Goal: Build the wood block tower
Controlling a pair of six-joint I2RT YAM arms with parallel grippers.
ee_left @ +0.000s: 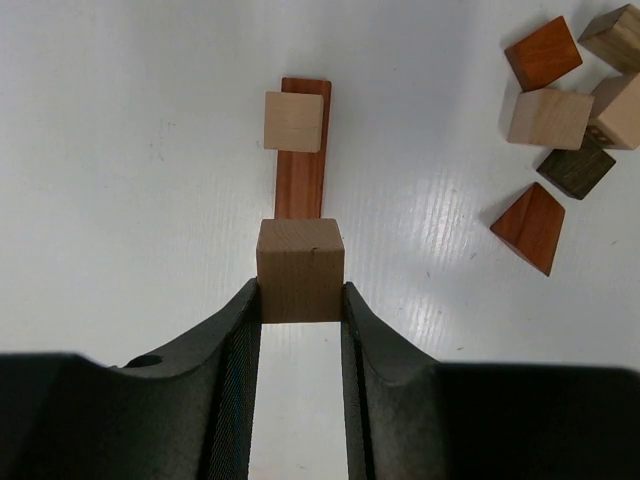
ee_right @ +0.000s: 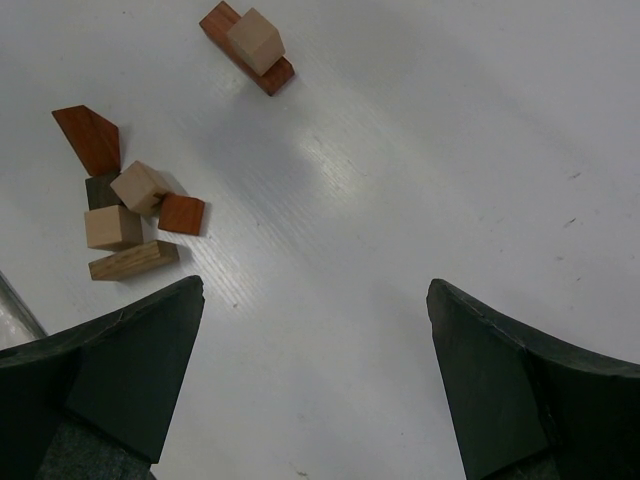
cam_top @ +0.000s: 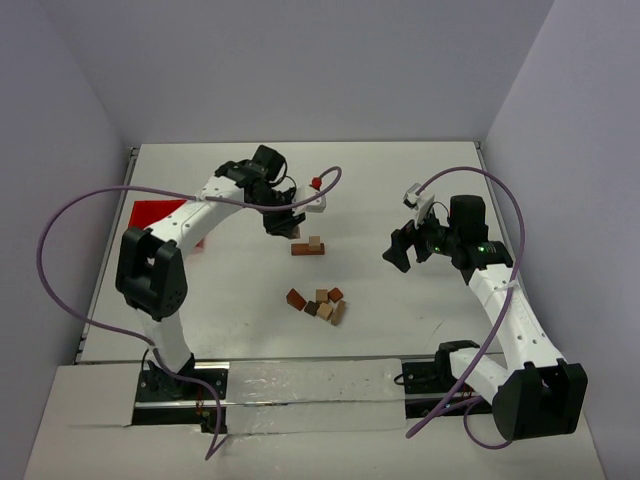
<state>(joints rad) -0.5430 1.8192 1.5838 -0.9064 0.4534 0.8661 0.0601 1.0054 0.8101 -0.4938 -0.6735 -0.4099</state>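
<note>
Six loose wood blocks point(ee_right: 113, 227), two stacked

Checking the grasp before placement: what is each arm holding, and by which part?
The left gripper holds a tan cube, its fingers pressing two opposite side faces. The right gripper holds nothing; it is open.

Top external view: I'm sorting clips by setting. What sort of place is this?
Most likely a robotics lab test cell: a white table boxed in by plain pale walls, the left arm and right arm bolted at its near edge, and loose wood blocks and a red bin on it.
</note>
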